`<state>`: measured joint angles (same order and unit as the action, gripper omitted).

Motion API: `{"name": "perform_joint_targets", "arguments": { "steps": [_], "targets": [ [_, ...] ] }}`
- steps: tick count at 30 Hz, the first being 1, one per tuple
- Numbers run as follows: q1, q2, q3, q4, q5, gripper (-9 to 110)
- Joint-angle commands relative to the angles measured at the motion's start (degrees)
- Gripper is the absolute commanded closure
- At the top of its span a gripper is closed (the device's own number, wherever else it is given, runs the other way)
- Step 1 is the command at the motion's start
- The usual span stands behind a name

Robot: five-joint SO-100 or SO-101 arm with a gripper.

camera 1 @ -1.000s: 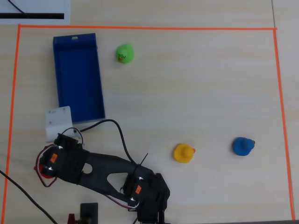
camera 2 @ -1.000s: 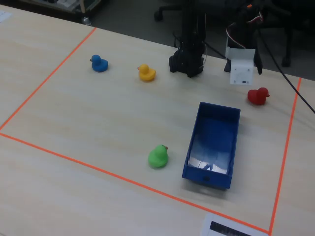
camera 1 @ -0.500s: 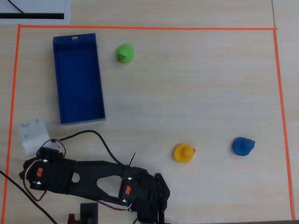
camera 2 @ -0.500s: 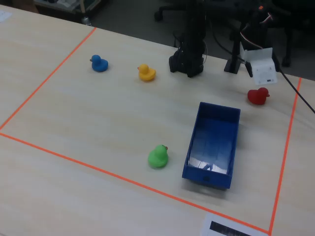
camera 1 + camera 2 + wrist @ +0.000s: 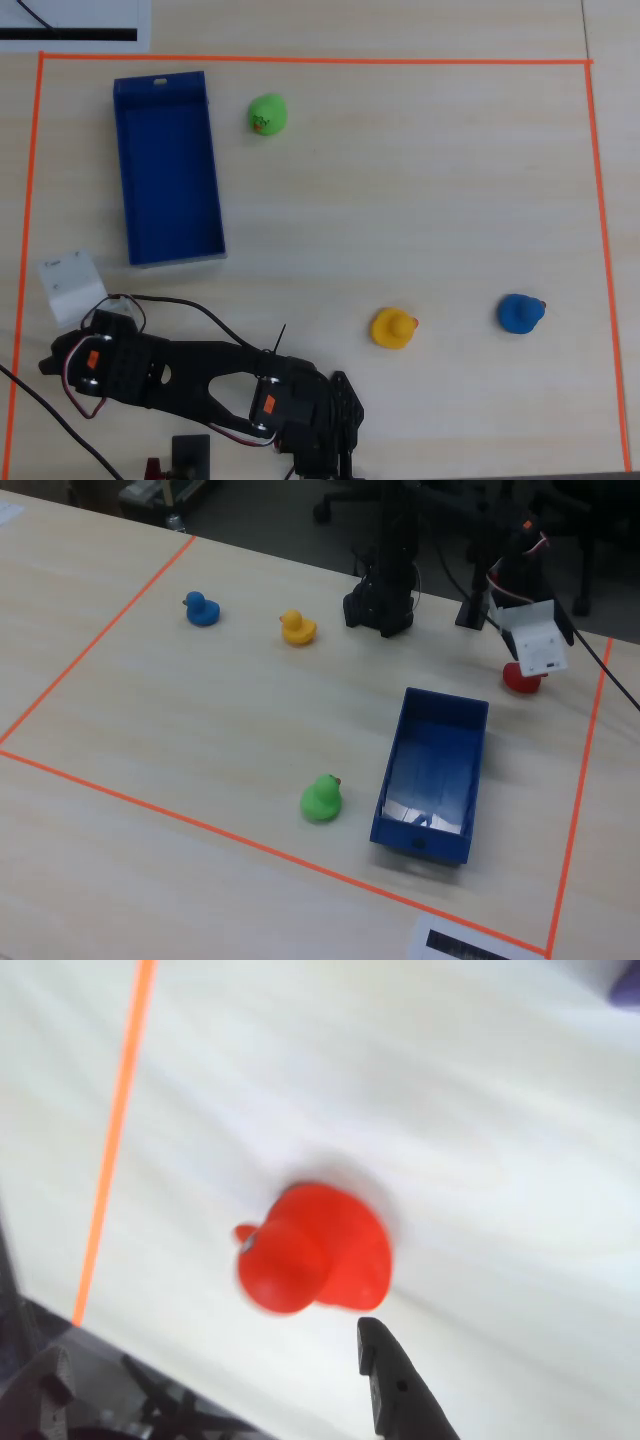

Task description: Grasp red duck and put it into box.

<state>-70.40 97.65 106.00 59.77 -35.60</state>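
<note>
Red duck (image 5: pixel 315 1248) lies blurred just above pincer (image 5: pixel 215 1360) fingertips.

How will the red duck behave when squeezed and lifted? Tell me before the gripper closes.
The red duck looks small, smooth and rounded, so it is probably light but may squirt out of a pinch placed off its middle. It sits upright on a broad base on the table, so it seems likelier to slide than roll if nudged. Whether it is soft or hard, the pictures cannot tell.

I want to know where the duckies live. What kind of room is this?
Probably an office or lab set up for robot practice. Orange tape marks a square on a pale wooden table, office chair wheels show behind it, and a small robot arm reaches toward the red duck.
</note>
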Motion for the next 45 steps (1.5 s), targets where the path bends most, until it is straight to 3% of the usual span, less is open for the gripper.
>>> {"name": "perform_joint_targets", "arguments": {
  "steps": [1, 45],
  "targets": [
    [0.09, 0.88, 0.97, -2.37, -0.35, 63],
    [-2.9, -0.7, 5.8, -8.17, 8.09, 64]
  ]
}}
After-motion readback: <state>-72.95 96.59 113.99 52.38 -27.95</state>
